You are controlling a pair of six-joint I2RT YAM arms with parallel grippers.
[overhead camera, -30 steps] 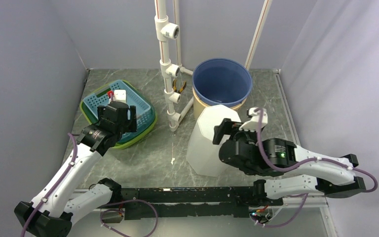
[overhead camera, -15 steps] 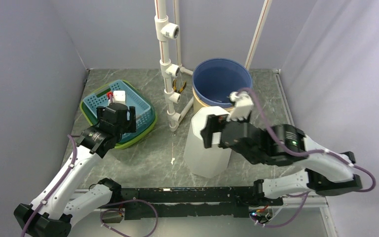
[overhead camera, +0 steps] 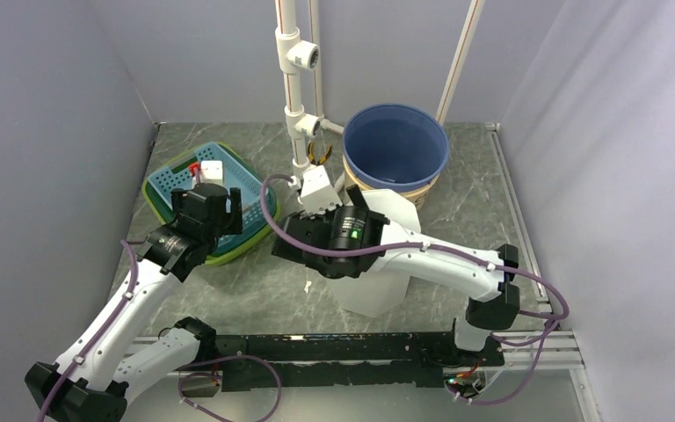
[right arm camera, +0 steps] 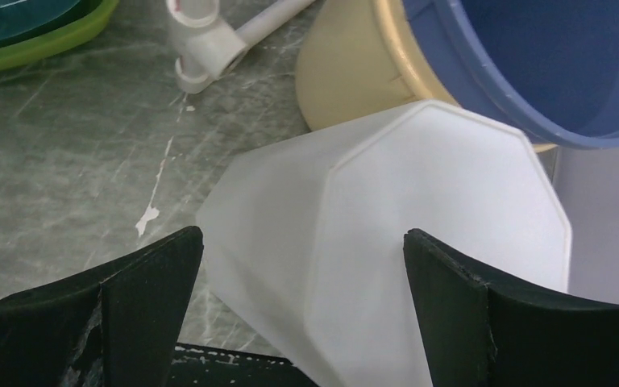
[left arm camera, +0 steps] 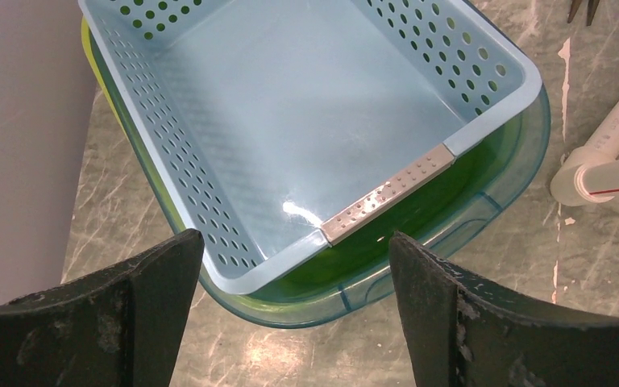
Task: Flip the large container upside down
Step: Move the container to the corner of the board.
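The large white container (overhead camera: 373,294), standing base-up between the blue bucket (overhead camera: 395,145) and the tabletop's near edge, is being judged already inverted, while the right gripper (right arm camera: 302,234) above it and the left gripper (left arm camera: 294,238) are being held open, empty.

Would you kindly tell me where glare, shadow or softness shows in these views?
Left wrist: a small white glare spot on the floor of the blue basket; right wrist: the white container looks slightly soft, shaded toward the bottom; top external: even light, faint shadows on the table.
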